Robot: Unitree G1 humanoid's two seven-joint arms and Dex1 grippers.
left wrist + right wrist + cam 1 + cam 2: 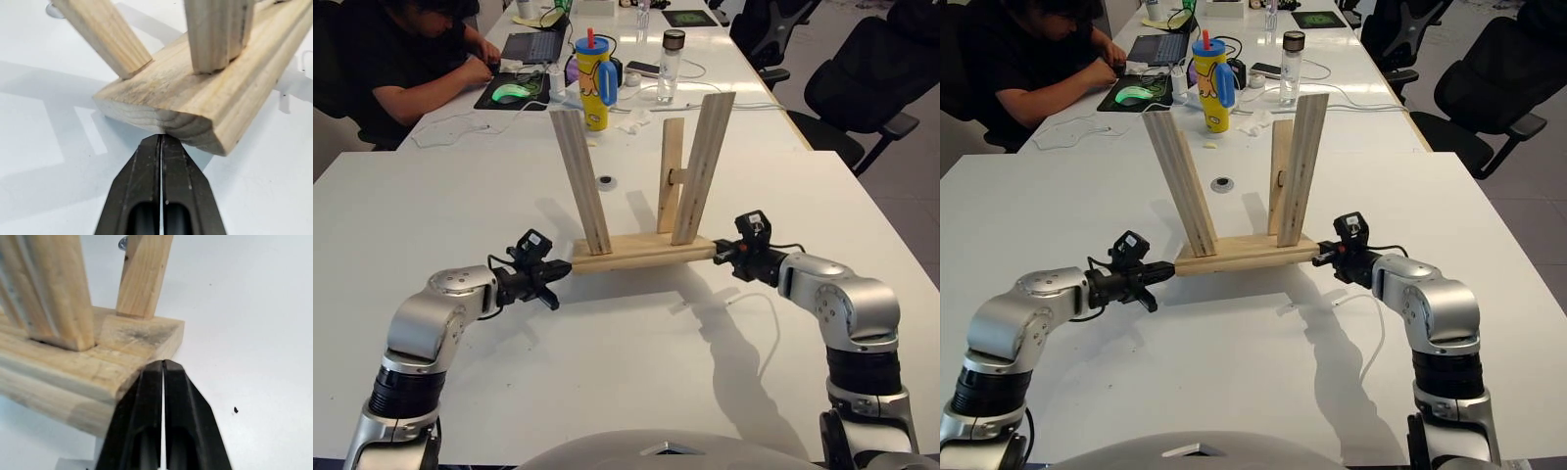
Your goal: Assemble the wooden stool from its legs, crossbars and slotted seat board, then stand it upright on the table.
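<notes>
Both pairs of jaws were closed on nothing. From the head camera, the left gripper [558, 270] pointed at the left end of the seat board [641, 252] and the right gripper [721, 253] at its right end. That board was held above the white table [636, 372] between the two grippers' tips, with the legs [702, 166] standing up from it and splaying outward. At the left wrist, the two fingers [142, 166] met along a thin seam, their tip touching the board's end grain. At the right wrist, the fingers [186, 401] likewise met, their tip against the board's corner edge.
</notes>
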